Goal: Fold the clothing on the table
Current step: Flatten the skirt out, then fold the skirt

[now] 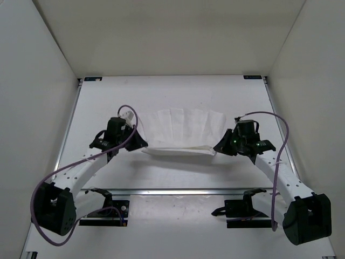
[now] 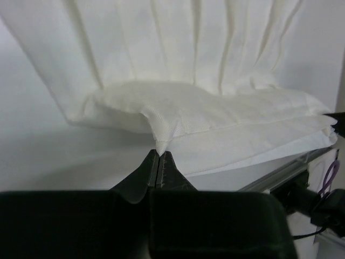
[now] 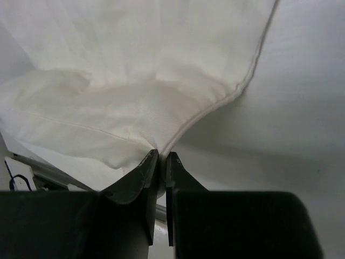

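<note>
Plain white walls close the scene on three sides: the left wall (image 1: pixel 32 108) and the right wall (image 1: pixel 315 97) run along the sides, and the back wall (image 1: pixel 172 32) stands between them at the far end. At the foot of the back wall there is a small dark left corner fitting (image 1: pixel 92 79) and a right corner fitting (image 1: pixel 252 77), each with some blue. The light is soft and even, giving only weak grey shadows.

Both arms stretched forward and inward
Left hand (image 2: pixel 159 155) and right hand (image 3: pixel 161 155) both low, fingers pinched together
</note>
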